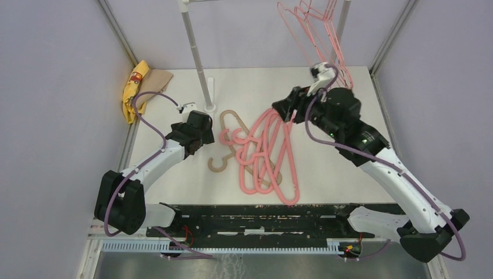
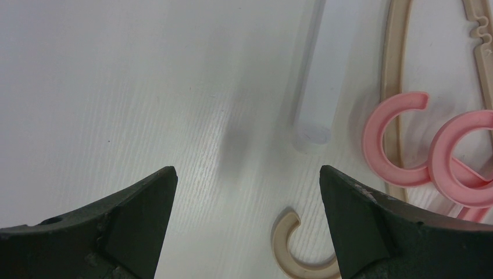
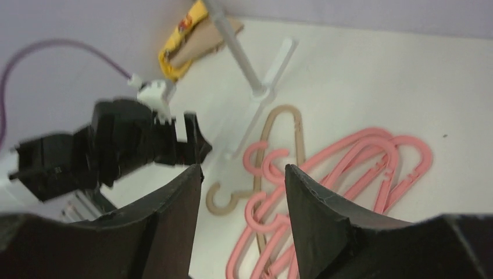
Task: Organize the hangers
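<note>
With jaws released and empty, the left gripper [image 2: 247, 174] and right gripper [image 3: 243, 171] hovered near the piled hangers [image 1: 256, 152]; next probably meant grasping one.

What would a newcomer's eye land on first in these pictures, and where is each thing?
A tangle of thick pink hangers lies in the middle of the white table, with one tan hanger partly under its left side. At the far right, thin pink wire hangers hang above the table's corner, and a yellow cloth is bunched at the far left.
</note>
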`<action>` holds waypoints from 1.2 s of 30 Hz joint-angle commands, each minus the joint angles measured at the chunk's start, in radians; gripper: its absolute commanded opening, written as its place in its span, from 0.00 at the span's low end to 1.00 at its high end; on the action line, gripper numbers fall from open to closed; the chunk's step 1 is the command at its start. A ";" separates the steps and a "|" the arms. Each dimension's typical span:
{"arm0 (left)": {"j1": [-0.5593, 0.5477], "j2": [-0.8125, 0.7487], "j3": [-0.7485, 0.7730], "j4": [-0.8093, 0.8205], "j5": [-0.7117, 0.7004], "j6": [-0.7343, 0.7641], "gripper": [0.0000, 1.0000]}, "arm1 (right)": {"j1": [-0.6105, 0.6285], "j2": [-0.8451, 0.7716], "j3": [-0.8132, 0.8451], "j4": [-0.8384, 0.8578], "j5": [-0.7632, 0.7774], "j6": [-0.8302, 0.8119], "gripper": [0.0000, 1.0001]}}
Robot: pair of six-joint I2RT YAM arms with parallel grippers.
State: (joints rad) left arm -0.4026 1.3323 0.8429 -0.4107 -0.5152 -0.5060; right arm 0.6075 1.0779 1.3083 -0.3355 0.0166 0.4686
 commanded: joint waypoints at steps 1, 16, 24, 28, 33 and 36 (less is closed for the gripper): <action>0.003 -0.008 0.012 0.024 -0.025 -0.021 0.99 | 0.137 0.070 -0.069 -0.109 0.031 -0.137 0.62; 0.003 0.013 0.013 0.029 -0.016 -0.022 0.99 | 0.198 0.283 -0.462 -0.034 -0.101 -0.037 0.62; 0.003 0.027 0.018 0.029 -0.016 -0.022 0.99 | 0.233 0.345 -0.494 0.001 -0.071 -0.022 0.62; 0.003 0.025 0.015 0.030 -0.017 -0.023 0.99 | 0.269 0.390 -0.495 0.007 -0.022 -0.018 0.62; 0.003 0.023 0.014 0.028 -0.015 -0.022 0.99 | 0.289 0.433 -0.499 0.010 0.097 0.006 0.58; 0.003 0.015 0.013 0.026 -0.016 -0.022 0.99 | 0.290 0.455 -0.504 0.007 0.138 0.031 0.51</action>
State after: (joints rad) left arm -0.4023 1.3613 0.8429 -0.4107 -0.5171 -0.5060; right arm 0.8963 1.5036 0.8093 -0.3462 0.0486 0.4583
